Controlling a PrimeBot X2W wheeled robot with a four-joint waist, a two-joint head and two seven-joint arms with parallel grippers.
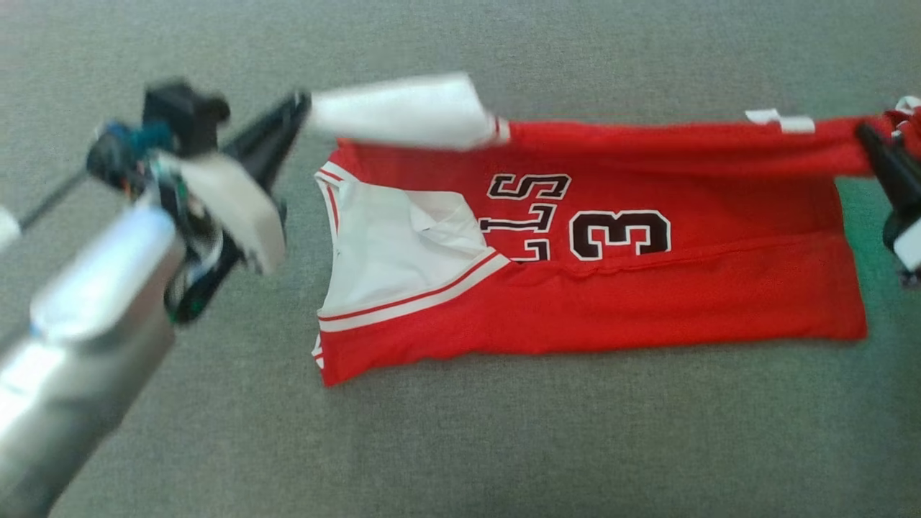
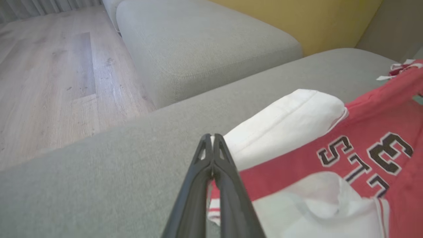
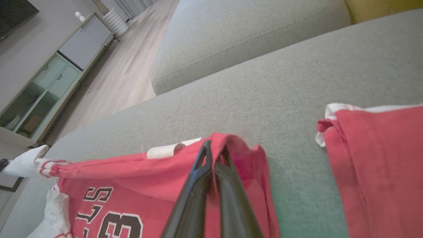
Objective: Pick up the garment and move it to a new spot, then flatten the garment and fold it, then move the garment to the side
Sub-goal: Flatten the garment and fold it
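Sofa duty: nearest you, the red sleeveless knit basketball jersey (image 1: 647, 302), white-trimmed and marked with a black 3, lies lengthwise on the grey woven sofa cushion (image 1: 460, 446), its near half flat and its white lining showing at the neck end. Expect it to handle light and limp, perhaps a little slick: it will sag and slide rather than hold a crease, so your best hold, by the look of it, is at the two corners of one edge, kept taut. Farther back, that is the hold you have. Your left gripper (image 2: 212, 136), long dark fingers pressed together, pinches the white shoulder end; your right gripper (image 3: 215, 147), likewise closed, has the red hem corner caught at its tips. The jersey's far edge runs stretched between them, raised off the cushion. Your left forearm reaches in from the near left, angled up and across; your right arm enters at the right border, little more than fingers and wrist in frame. Beyond lie a second grey cushion (image 2: 205, 49), pale wooden floor (image 2: 49, 82) and a yellow wall (image 2: 297, 19).
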